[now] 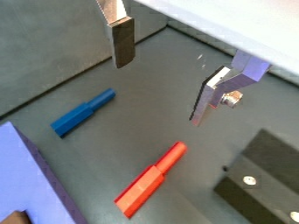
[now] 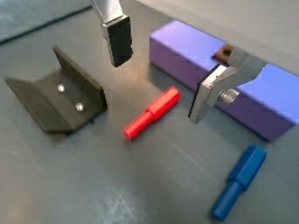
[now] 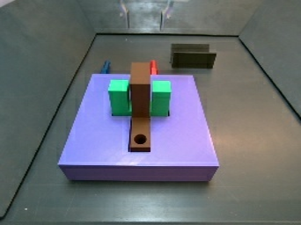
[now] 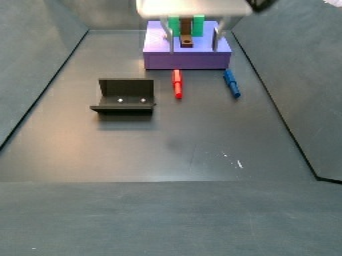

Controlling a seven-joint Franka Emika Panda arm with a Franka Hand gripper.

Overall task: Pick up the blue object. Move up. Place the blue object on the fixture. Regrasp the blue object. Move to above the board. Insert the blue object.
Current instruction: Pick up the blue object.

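The blue object [image 1: 82, 114] lies flat on the dark floor beside the board [image 4: 187, 57], and it also shows as the blue object [image 4: 231, 82] in a side view. A red peg [image 2: 152, 115] lies parallel to it. My gripper [image 1: 159, 92] hangs open well above the floor, with only bare floor between its fingers [image 1: 121, 41]. The red peg lies below the gripper [image 2: 156, 90], with the blue object [image 2: 237, 182] off to one side. The fixture [image 4: 123, 97] stands apart from the board, with an open slot on top.
The board [image 3: 177, 145] carries two green blocks [image 3: 119, 97] and a long brown bar [image 3: 141, 110] with a round hole near its end. Grey walls enclose the floor on all sides. The fixture [image 2: 59, 92] sits close to the red peg.
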